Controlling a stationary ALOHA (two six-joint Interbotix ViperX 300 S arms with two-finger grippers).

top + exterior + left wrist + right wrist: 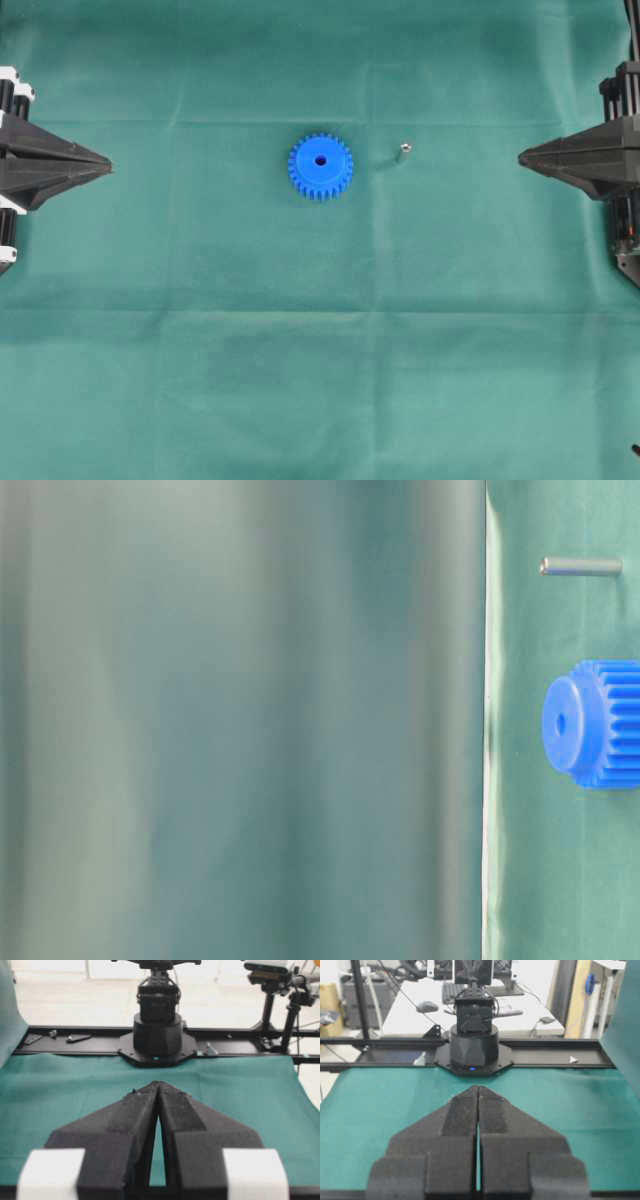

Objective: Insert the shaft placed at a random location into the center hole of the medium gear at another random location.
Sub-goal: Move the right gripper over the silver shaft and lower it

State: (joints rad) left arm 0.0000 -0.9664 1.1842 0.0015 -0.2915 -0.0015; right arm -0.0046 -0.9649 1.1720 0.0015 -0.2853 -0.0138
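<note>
While both arms wait at the sides of the table, the left gripper has its two black fingers pressed together at the tips, and nothing is between them. Its own camera shows the tips meeting in a point over the green cloth. The right gripper is closed the same way, with its fingers flat against each other and nothing held. Each gripper points toward the middle of the table, and neither one touches the gear or the pin.

From above, the blue gear lies flat on the cloth near the middle, well apart from both grippers. It has many small teeth all round its edge and a raised round part on top. The little dark hole sits right in its middle.

The pin is small, shiny and grey. It rests on the cloth near the gear, on the side of the right gripper, not touching the gear. From table level the pin looks like a short straight rod beside the gear.
</note>
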